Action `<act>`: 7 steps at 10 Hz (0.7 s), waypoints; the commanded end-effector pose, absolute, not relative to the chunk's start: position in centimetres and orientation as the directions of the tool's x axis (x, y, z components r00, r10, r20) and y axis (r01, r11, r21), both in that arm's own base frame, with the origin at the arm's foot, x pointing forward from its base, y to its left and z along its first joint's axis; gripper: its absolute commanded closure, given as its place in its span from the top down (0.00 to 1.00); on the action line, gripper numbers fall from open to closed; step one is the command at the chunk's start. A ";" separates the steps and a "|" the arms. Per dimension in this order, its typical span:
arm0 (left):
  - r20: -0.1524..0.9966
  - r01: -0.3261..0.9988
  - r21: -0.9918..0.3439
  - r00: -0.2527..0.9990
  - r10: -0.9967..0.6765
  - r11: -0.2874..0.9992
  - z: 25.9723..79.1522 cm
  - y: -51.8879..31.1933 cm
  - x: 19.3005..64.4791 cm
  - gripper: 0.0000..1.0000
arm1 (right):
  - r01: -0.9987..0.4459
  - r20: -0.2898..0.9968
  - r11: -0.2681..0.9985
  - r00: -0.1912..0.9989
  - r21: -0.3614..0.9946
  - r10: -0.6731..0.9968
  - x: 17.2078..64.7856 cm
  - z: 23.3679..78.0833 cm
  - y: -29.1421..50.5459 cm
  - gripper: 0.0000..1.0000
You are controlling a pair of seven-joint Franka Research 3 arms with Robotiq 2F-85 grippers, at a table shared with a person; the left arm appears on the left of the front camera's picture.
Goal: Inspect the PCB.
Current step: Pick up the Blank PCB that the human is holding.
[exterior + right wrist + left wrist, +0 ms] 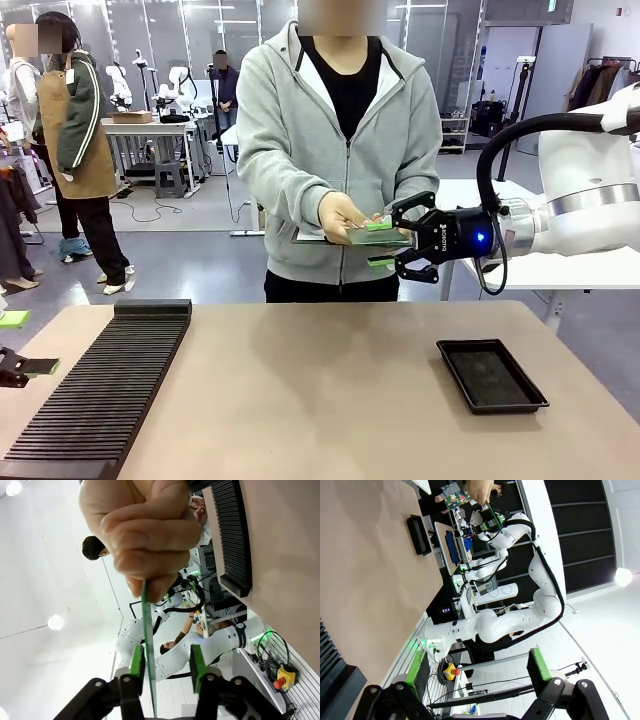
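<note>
Currently straddles PCB (pixel 378 237) in person's hand (pixel 340 214) with right tool (pixel 380 244), pads part-open, unclamped, likely for takeover | parks left tool (pixel 476 667) wide open by counter (pixel 300 380) left edge

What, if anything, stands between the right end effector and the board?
Nothing visible: the board, pinched at its far end by the person's hand, sits between the open jaws of the right end effector.

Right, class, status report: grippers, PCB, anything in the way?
Left gripper open, holding nothing. Right gripper: jaws open astride the PCB, gap at one pad. Person's hand holds the PCB's other end; nothing else in the way.
</note>
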State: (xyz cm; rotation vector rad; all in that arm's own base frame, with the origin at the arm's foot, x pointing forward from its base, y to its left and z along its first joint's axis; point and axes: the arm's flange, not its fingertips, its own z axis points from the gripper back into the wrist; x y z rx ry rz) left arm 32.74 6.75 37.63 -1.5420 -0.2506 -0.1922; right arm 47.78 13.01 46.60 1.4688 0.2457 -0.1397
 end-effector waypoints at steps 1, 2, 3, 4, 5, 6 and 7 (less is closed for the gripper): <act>0.282 0.281 -0.959 0.959 0.036 0.026 37.7 6.8 32.8 1.00 | 0.251 -0.257 0.086 0.964 0.964 0.062 47.9 46.6 13.4 0.27; 0.282 0.281 -0.959 0.959 0.036 0.026 37.7 6.8 32.8 1.00 | 0.258 -0.263 0.080 0.963 0.963 0.059 48.0 46.5 13.5 0.18; 0.282 0.281 -0.959 0.959 0.036 0.026 37.7 6.8 32.8 1.00 | 0.260 -0.265 0.071 0.963 0.963 0.056 47.9 46.6 13.6 0.08; 0.282 0.281 -0.959 0.959 0.036 0.026 37.7 6.8 32.8 1.00 | 0.264 -0.268 0.067 0.962 0.962 0.052 47.9 46.5 13.6 0.00; 0.282 0.281 -0.959 0.959 0.036 0.026 37.7 6.8 32.8 1.00 | 0.270 -0.272 0.059 0.961 0.961 0.042 47.9 46.5 13.6 0.00; 0.282 0.281 -0.959 0.959 0.036 0.026 37.7 6.8 32.8 1.00 | 0.272 -0.274 0.051 0.961 0.961 0.035 47.9 46.5 13.5 0.00; 0.282 0.281 -0.959 0.959 0.036 0.026 37.7 6.8 32.8 1.00 | 0.272 -0.273 0.039 0.962 0.962 0.028 47.8 46.5 13.5 0.00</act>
